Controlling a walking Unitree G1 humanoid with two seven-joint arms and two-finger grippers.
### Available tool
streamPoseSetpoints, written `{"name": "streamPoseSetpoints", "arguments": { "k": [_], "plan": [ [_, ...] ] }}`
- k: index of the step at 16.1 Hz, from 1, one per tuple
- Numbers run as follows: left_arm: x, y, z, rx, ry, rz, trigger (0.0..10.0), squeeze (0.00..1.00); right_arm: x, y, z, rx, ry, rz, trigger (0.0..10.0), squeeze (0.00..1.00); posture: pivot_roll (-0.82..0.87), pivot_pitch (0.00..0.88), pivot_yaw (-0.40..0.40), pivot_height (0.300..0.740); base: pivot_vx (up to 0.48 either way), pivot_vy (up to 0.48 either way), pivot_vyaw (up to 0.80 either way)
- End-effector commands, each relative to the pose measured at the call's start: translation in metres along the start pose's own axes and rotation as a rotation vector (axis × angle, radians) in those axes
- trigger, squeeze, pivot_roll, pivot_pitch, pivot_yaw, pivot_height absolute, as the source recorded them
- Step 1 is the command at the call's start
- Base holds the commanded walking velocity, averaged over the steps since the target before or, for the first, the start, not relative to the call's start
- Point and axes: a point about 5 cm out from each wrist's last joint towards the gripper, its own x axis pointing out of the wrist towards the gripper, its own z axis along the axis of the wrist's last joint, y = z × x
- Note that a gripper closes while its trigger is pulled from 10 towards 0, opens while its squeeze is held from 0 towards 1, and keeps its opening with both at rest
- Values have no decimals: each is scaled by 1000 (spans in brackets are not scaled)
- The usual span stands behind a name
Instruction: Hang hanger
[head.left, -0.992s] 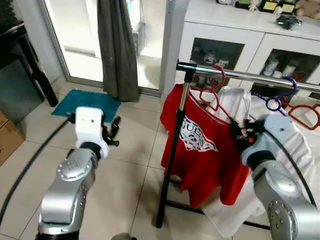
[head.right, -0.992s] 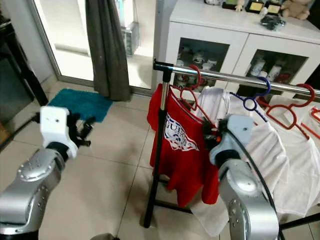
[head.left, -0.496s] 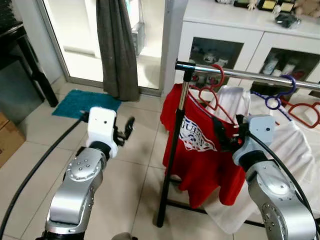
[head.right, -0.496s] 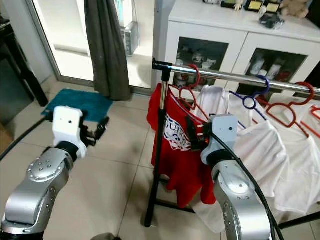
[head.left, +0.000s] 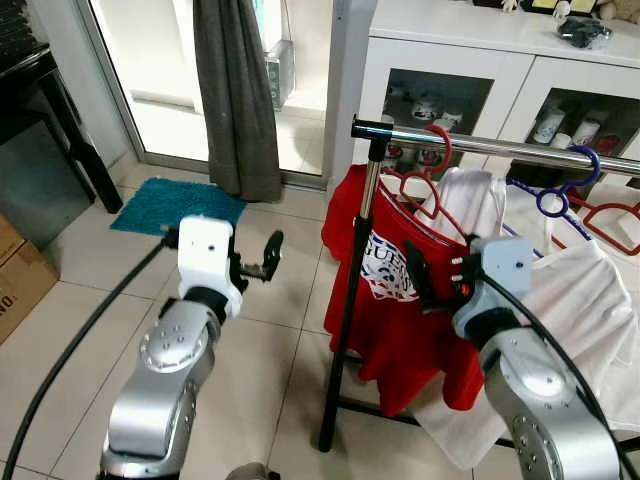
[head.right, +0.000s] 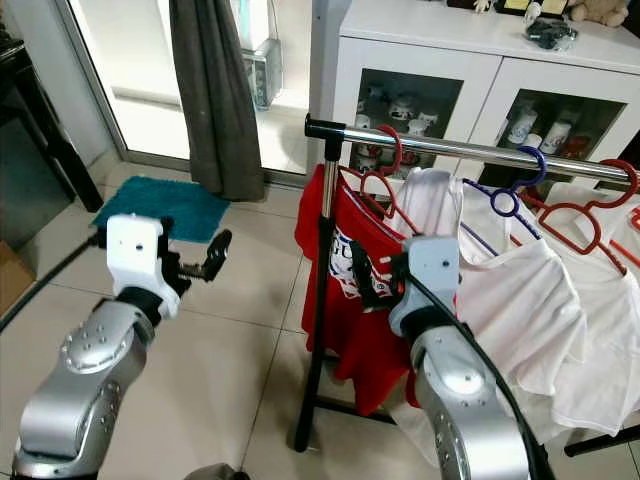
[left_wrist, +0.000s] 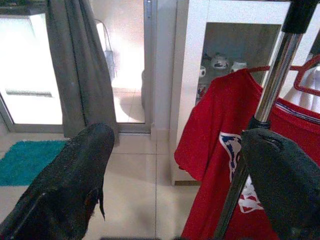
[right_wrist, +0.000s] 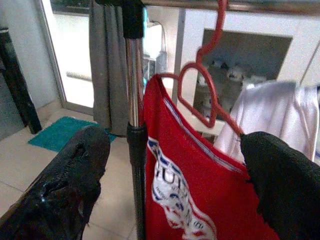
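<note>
A red plastic hanger (head.left: 430, 180) carrying a red T-shirt with a white print (head.left: 400, 300) hangs by its hook on the silver metal rail (head.left: 500, 148) of a clothes rack, near the rail's end and its upright pole (head.left: 350, 300). Further along the rail hang white shirts (head.left: 560, 290) on a purple hanger (head.left: 560, 190) and another red hanger (head.left: 615, 215). The right claw (head.left: 415, 278) is in front of the red T-shirt, its black fingers spread and holding nothing. The left claw (head.left: 268, 255) is raised over the tiled floor (head.left: 270, 380), well apart from the rack, also spread and empty. Behind stand a white cabinet with glass doors (head.left: 470, 70), a grey curtain (head.left: 235, 90) and a teal mat (head.left: 175, 205).
</note>
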Motion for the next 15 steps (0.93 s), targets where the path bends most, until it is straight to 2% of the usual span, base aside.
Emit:
{"name": "streamPoseSetpoints", "arguments": {
  "k": [1, 2, 5, 8, 10, 13, 14, 15],
  "plan": [
    [1, -2, 4, 19, -22, -8, 10000, 1000, 2, -10, 5, 8, -32, -72, 10000, 1000, 32, 0, -1, 740, 0, -319, 0],
    [1, 0, 5, 18, -22, -4, 10000, 1000, 5, -8, 8, 42, -45, -67, 10000, 1000, 25, 0, 7, 740, 0, -315, 0],
    [-1, -2, 1, 26, -10, -9, 10000, 1000, 6, -4, 14, 44, -77, -13, 10000, 1000, 26, 0, 20, 740, 0, -317, 0],
    [3, 3, 3, 37, -22, -6, 10000, 1000, 4, 2, 14, 60, -81, -8, 10000, 1000, 27, 0, 4, 740, 0, -316, 0],
    [3, 3, 4, 38, -24, 4, 10000, 1000, 5, 5, 11, 23, -60, 32, 10000, 1000, 38, 0, 13, 740, 0, -293, 0],
    [-1, -2, 3, 2, -10, -53, 10000, 1000, 4, 1, 12, 63, -72, 20, 10000, 1000, 41, 0, 31, 740, 0, 0, 0],
    [-1, -2, 4, 5, -12, -70, 10000, 796, 3, 1, 13, 84, -85, 19, 10000, 1000, 49, 0, 31, 740, 0, 0, 0],
    [1, -2, 5, 24, -20, -79, 10000, 494, 2, 0, 12, 101, -84, 6, 10000, 1000, 55, 0, 30, 740, 0, 0, 0]
  ]
}}
